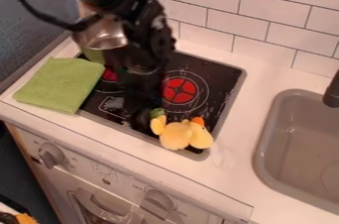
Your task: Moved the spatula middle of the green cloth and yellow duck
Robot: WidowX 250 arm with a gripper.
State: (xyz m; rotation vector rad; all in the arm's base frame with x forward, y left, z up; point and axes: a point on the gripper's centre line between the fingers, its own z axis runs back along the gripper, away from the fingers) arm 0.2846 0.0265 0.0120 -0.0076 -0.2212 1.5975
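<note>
The black gripper hangs low over the front part of the stove, between the cloth and the duck and close to the duck's left side. A folded green cloth lies at the left, partly on the counter and partly over the stove's edge. The yellow duck, with an orange beak, lies at the stove's front right edge. A small green piece shows between the gripper and the duck; whether it belongs to the spatula I cannot tell. The dark arm hides much of the stove's middle.
A silver pot stands at the back left, partly behind the arm, with something green below it. The black stove top has red burner marks. A grey sink with a dark faucet is at the right, and a tiled wall runs behind.
</note>
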